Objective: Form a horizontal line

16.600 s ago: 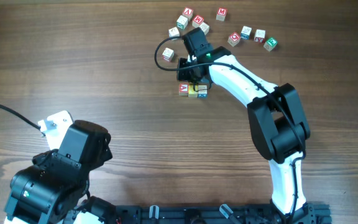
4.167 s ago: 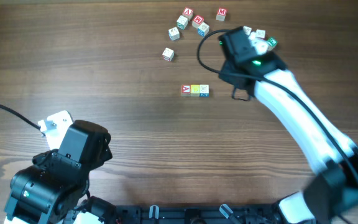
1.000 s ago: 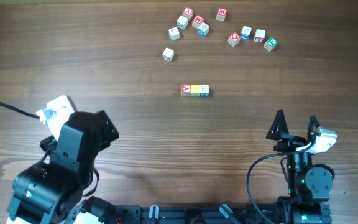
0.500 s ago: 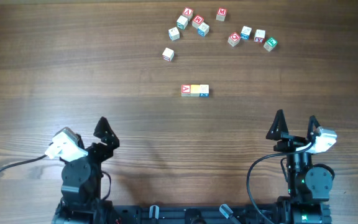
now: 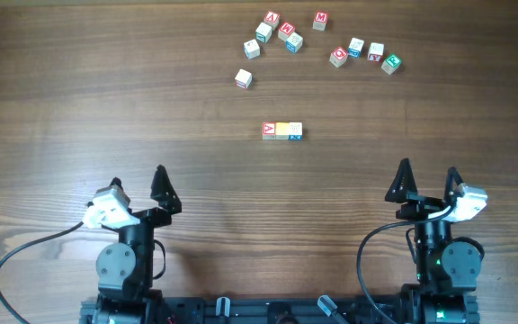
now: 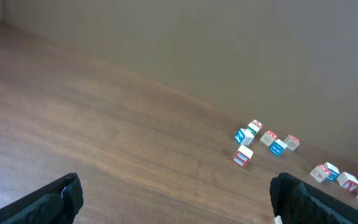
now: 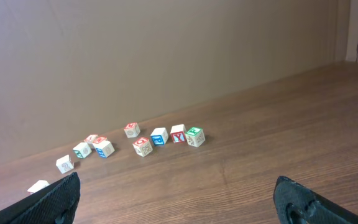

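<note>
Three small cubes form the horizontal line (image 5: 282, 130) at the table's middle, touching side by side: a red-and-white cube (image 5: 269, 130) on the left, a yellow one (image 5: 282, 130) in the centre, a white one with blue marks (image 5: 296, 131) on the right. My left gripper (image 5: 138, 184) sits open near the front edge, far below and left of the row. Equally far from it, at the front right, my right gripper (image 5: 428, 171) is open as well. In both wrist views the gripper (image 6: 176, 202) (image 7: 176, 199) has bare wood between its fingers. Neither wrist view shows the row clearly.
Loose letter cubes lie along the far side: a cluster (image 5: 273, 31), a single red-lettered cube (image 5: 320, 19), a lone white cube (image 5: 243, 79) and a group of several (image 5: 365, 54). The right wrist view shows them (image 7: 159, 135) before a brown wall.
The right arm pulled away from the row earlier and has since stayed still. Within the last second the left arm swung into its pose at the front edge. The cubes have not moved.
</note>
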You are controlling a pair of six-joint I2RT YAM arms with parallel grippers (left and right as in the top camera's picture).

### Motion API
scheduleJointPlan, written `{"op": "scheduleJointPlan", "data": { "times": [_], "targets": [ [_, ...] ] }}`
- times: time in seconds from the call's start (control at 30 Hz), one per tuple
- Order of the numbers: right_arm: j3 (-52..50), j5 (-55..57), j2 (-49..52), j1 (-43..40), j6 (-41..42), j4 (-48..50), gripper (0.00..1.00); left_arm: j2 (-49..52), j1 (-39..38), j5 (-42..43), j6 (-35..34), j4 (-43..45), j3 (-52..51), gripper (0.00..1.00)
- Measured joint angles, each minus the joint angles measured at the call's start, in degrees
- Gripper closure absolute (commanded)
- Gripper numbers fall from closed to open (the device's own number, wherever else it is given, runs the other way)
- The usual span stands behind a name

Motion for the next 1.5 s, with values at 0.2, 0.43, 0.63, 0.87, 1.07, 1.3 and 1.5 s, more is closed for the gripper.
{"op": "scheduleJointPlan", "data": {
  "times": [0.2, 0.43, 0.63, 0.87, 1.07, 1.3, 1.5],
  "targets": [
    [0.0, 0.0, 0.0, 0.0, 0.0, 0.0, 0.0, 0.0, 0.0, 2.1, 4.7, 1.9, -1.3, 0.0],
    [0.0, 0.0, 0.0, 0.0, 0.0, 0.0, 0.0, 0.0, 0.0, 3.7, 7.8, 1.9, -1.3, 0.0],
    [0.0, 0.0, 0.0, 0.0, 0.0, 0.0, 0.0, 0.0, 0.0, 3.7, 8.0, 1.9, -1.3, 0.0],
    [0.0, 0.0, 0.0, 0.0, 0.0, 0.0, 0.0, 0.0, 0.0, 3.7, 8.0, 1.9, -1.3, 0.0],
    [0.0, 0.0, 0.0, 0.0, 0.0, 0.0, 0.0, 0.0, 0.0, 3.7, 8.0, 1.9, -1.4, 0.0],
    [0.0, 0.0, 0.0, 0.0, 0.0, 0.0, 0.0, 0.0, 0.0, 3.7, 8.0, 1.9, -1.4, 0.0],
    [0.0, 0.0, 0.0, 0.0, 0.0, 0.0, 0.0, 0.0, 0.0, 3.7, 8.0, 1.9, -1.4, 0.0]
  ]
}}
